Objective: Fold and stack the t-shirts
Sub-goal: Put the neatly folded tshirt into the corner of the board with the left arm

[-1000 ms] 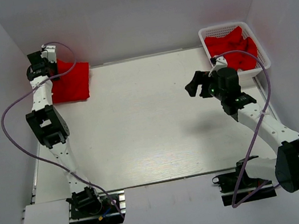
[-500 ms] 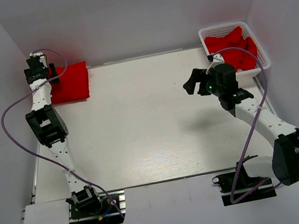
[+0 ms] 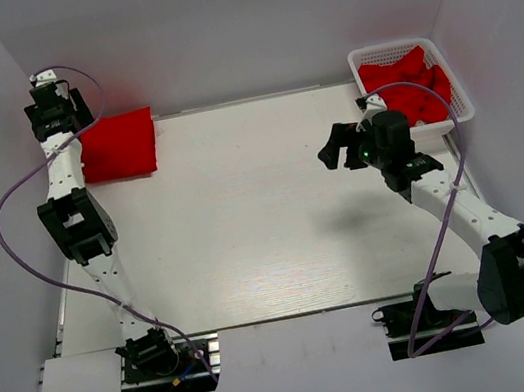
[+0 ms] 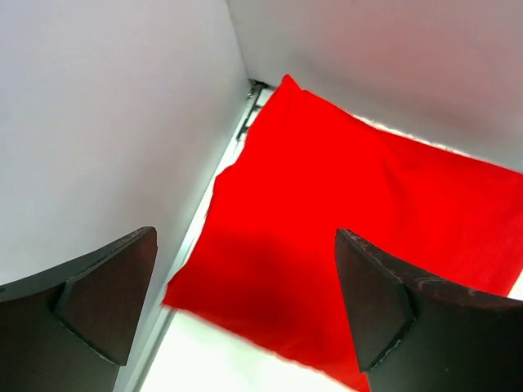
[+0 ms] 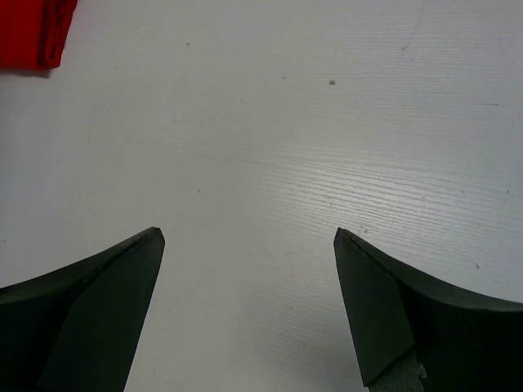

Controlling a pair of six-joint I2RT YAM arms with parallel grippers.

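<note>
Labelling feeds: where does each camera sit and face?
Top external: above and behind, looking down on the table; both arms show.
Left wrist: looks down at the folded t-shirt; open left end effector shows.
Right wrist: looks down at the table; open right end effector shows.
Shared: top and left wrist see that t-shirt.

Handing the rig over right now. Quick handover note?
Left gripper: open, empty, hovering over the folded red shirt at the table's far-left corner.
Right gripper: open, empty, over bare table near the basket.
Done: that shirt is folded and laid flat.
Left: crumpled red shirts in the basket, count unclear; fold each and stack it on the first.
</note>
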